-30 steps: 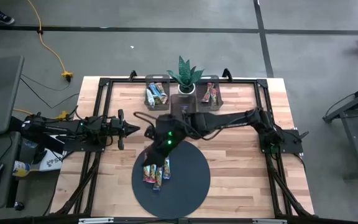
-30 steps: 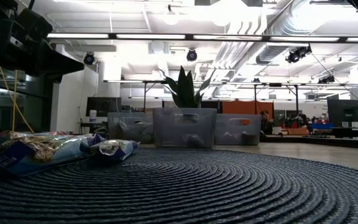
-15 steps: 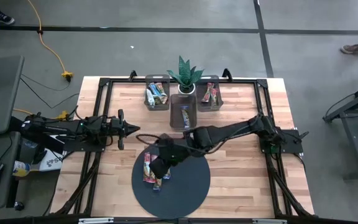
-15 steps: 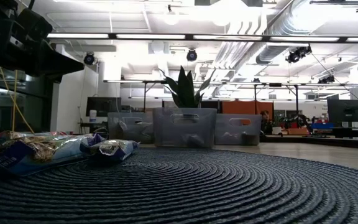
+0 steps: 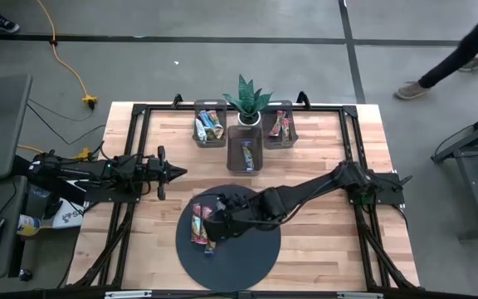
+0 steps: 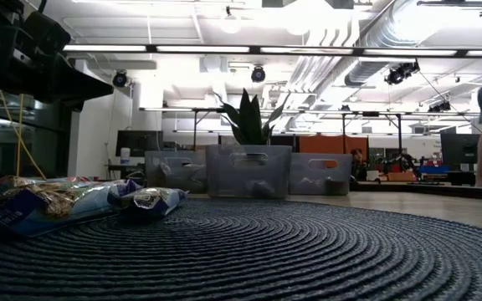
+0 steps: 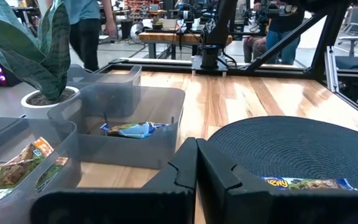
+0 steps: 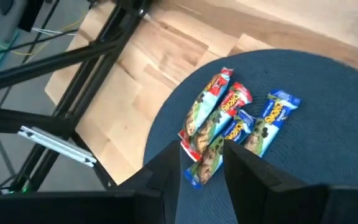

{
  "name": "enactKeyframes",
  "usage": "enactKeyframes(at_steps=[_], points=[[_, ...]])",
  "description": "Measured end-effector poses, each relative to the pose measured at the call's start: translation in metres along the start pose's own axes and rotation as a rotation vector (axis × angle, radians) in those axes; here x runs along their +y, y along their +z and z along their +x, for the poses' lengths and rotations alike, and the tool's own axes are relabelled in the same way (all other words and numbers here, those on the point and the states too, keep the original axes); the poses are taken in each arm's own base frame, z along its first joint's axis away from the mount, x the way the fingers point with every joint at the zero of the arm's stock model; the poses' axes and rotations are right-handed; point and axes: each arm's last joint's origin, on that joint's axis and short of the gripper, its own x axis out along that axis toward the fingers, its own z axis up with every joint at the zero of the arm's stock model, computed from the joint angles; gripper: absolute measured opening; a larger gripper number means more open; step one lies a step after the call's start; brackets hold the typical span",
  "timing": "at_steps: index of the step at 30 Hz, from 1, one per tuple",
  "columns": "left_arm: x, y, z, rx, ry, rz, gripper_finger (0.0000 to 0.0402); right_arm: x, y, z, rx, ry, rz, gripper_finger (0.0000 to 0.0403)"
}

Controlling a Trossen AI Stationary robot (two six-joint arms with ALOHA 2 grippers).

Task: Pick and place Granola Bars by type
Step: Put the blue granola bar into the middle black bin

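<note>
In three bins [image 5: 245,158]: granola bars [image 5: 208,127]; right gripper [image 8: 201,163] spread over disc [image 5: 251,249]; left gripper [image 7: 196,165] pressed together.

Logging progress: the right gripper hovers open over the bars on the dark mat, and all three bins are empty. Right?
Not quite: the high view shows bars in all three bins. The rest holds: the right gripper hovers open over the granola bars on the dark mat.

This is a big robot lab or workshop — not a home. High up are bare pipes [image 6: 354,50] and long strip lights [image 6: 249,48]. The floor [image 5: 222,66] is grey concrete with dark tape lines, and a yellow cable [image 5: 71,73] runs across the upper left. At the back stand desks with screens [image 6: 463,149] — people walk by the wooden bench [image 5: 322,158].
</note>
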Motion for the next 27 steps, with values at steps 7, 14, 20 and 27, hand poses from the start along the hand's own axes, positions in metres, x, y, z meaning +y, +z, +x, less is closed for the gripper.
enactKeyframes(at_steps=[7, 14, 20, 27], points=[[0.0, 0.0, 0.0, -0.001, 0.0, 0.0, 0.0001, -0.001, -0.019, 0.041, 0.008, -0.025, -0.007, 0.0103], [0.0, 0.0, 0.0, -0.001, 0.0, 0.0, 0.0001, -0.016, -0.02, 0.072, 0.009, -0.141, 0.072, 0.0103], [0.0, 0.0, 0.0, 0.0, 0.0, 0.0, 0.0001, -0.027, -0.021, 0.098, 0.051, -0.195, 0.083, 0.0111], [0.0, 0.0, 0.0, -0.001, 0.0, 0.0, 0.0001, -0.035, -0.02, 0.117, 0.059, -0.236, 0.11, 0.0158]])
